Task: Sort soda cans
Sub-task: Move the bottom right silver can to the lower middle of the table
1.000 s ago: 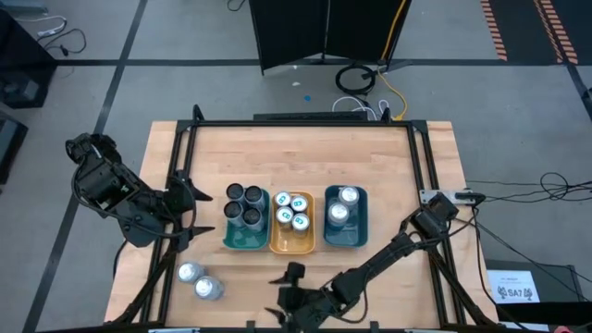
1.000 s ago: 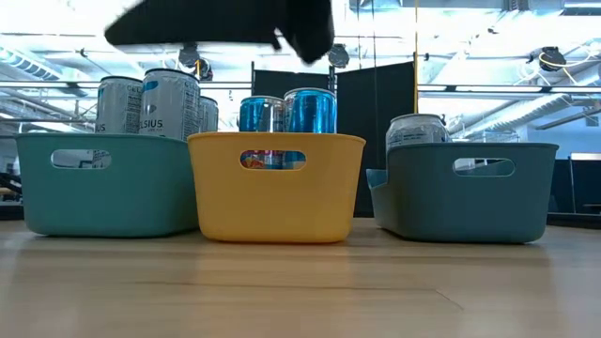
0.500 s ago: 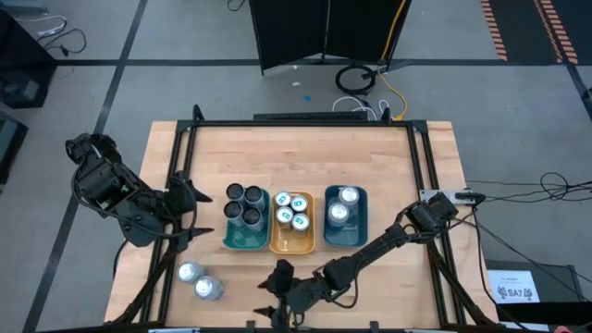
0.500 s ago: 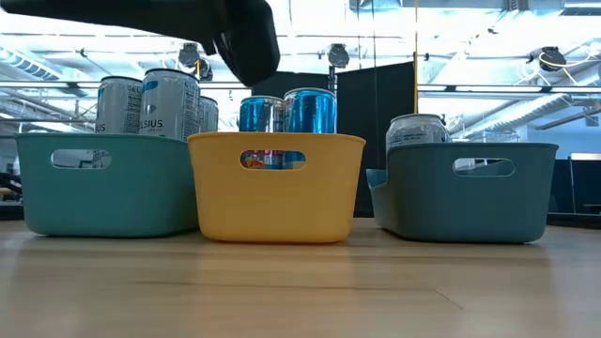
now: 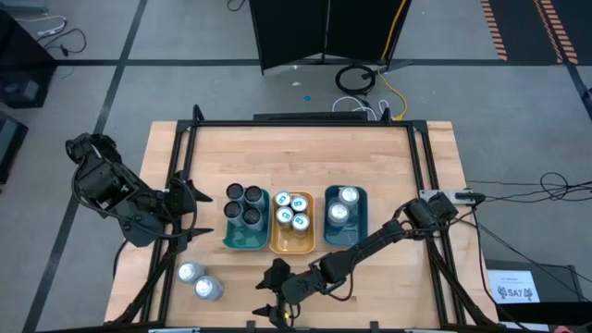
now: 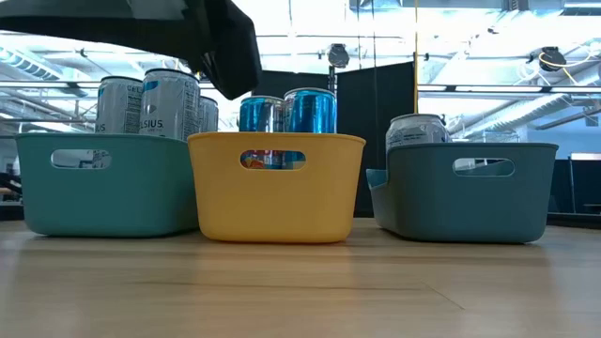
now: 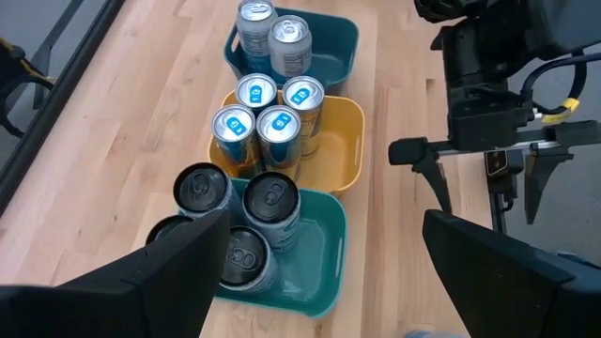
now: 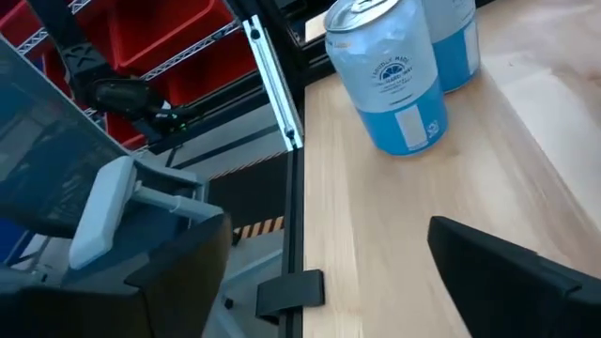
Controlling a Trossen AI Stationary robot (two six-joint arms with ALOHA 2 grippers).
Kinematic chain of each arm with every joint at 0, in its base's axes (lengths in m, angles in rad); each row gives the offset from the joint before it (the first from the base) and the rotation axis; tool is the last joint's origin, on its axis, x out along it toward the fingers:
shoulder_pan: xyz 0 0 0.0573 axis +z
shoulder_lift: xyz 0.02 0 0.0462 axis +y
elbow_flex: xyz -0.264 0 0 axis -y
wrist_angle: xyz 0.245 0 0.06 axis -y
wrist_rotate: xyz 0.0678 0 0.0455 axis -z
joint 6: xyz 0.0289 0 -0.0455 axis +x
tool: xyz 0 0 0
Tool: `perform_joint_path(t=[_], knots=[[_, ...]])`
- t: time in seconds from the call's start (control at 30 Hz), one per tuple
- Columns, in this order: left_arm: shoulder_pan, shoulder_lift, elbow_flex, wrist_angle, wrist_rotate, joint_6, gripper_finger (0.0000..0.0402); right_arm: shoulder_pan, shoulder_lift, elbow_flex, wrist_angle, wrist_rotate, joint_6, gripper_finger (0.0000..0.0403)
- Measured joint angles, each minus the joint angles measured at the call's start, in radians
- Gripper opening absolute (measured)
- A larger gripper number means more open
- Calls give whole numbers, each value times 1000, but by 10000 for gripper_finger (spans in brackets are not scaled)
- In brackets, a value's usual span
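Note:
Two loose silver-and-blue soda cans (image 5: pixel 197 280) stand upright on the table near its near-left corner; the right wrist view shows them (image 8: pixel 394 80) ahead of my open right gripper (image 8: pixel 319 272). That gripper (image 5: pixel 265 289) hovers by the near edge, to the right of the cans, touching nothing. Dark cans stand in the teal tray (image 5: pixel 231 242), blue-green-topped cans in the orange tray (image 5: pixel 290 248), two silver cans in the blue tray (image 5: pixel 361 222). My left gripper (image 5: pixel 196 215) waits open, left of the teal tray.
The three trays sit side by side mid-table. A black frame rail (image 8: pixel 282 113) runs along the table's left edge just beyond the loose cans. Bare wood lies between the trays and the near edge, and behind the trays toward the far edge.
My right gripper has moved along the near edge toward the table's left, closing on the two loose cans, still open. In the low view its dark shape has slid leftward across the top. The cans and trays have kept still.

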Motion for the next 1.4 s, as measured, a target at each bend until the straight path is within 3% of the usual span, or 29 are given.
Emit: perform_joint_path(t=[0.2,0.53,0.67,0.8,0.93,1.13,1.23,1.4], knots=[[0,0,0,4,0,-1,364,-2,0,0,0,27,6,395],[0,0,0,6,0,-1,364,-12,4,0,-17,65,-47,394],[0,0,0,6,0,0,364,-26,52,1,121,165,-137,393],[0,0,0,6,1,0,364,-62,156,16,332,101,-154,393],[0,0,0,6,1,0,364,-89,276,168,327,46,-211,394],[0,0,0,4,8,0,364,-104,496,648,54,-4,-383,393],[0,0,0,5,31,0,364,-117,518,586,213,1,-400,393],[0,0,0,7,70,0,364,-136,516,564,198,-6,-395,393]])
